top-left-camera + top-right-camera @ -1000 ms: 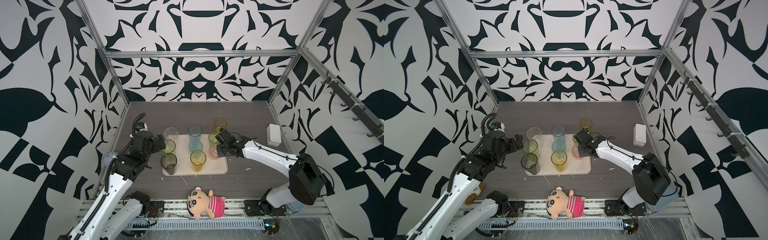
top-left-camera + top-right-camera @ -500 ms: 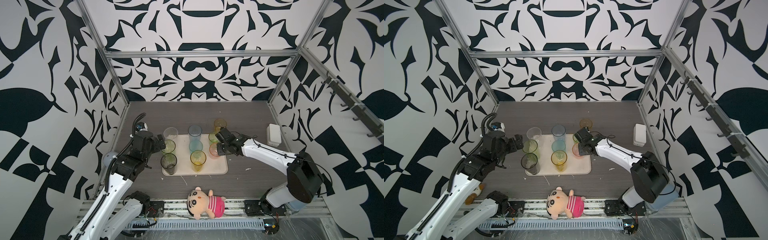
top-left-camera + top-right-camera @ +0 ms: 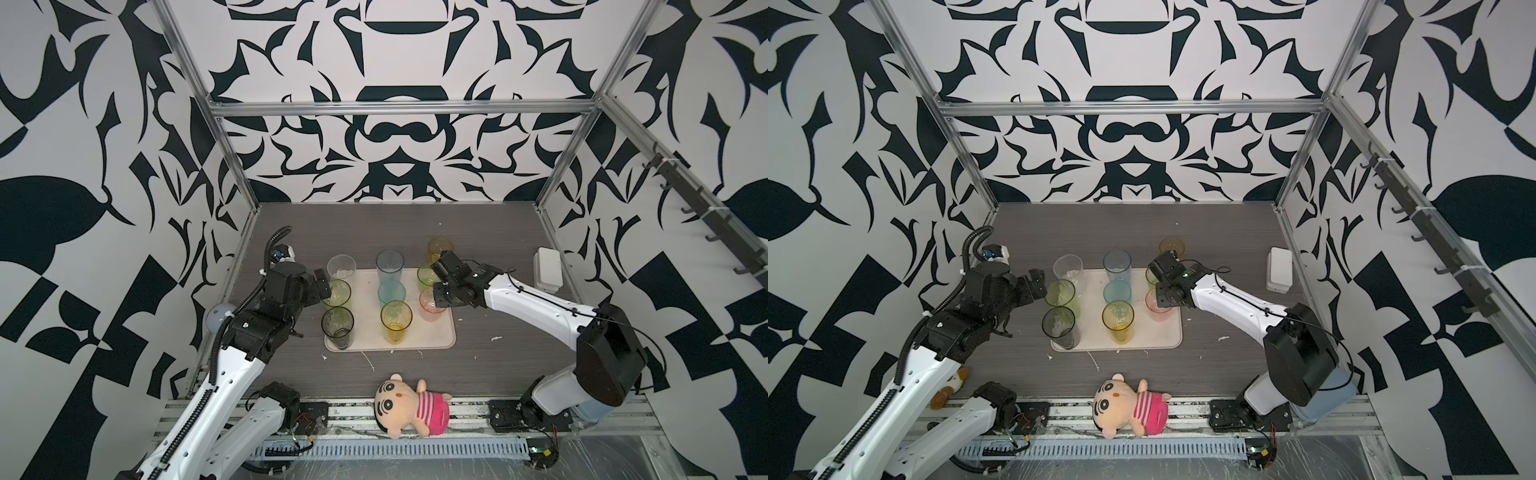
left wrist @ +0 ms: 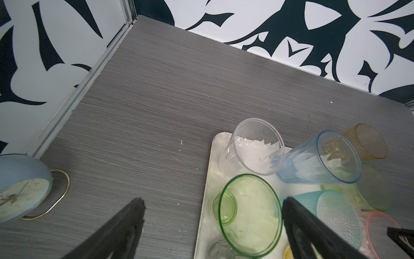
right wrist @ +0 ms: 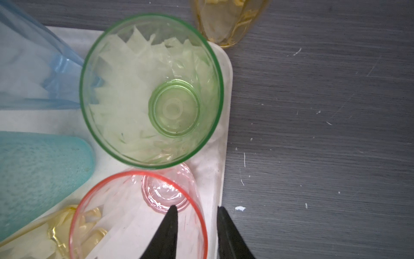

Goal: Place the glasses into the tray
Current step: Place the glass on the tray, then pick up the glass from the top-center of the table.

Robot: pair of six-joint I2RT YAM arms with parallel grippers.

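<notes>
The tray [image 3: 432,336] holds eight glasses; the amber tumbler [image 5: 228,22] stands upright off it, just ahead of the right gripper [image 5: 197,209], the nearer arm. Those jaws stand slightly parted astride the pink tumbler's [image 5: 125,201] wall. The left gripper [image 4: 212,201] is spread wide and empty.

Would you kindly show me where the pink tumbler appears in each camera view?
Top view: pink tumbler on the beige tray's side nearest the right arm.
Top view: same spot.
Left wrist: cut by the frame edge, beyond the teal tumbler.
Right wrist: seen from above, rim between the right claw's open tips.
Shared landmark: the teal tumbler beside it.
</notes>
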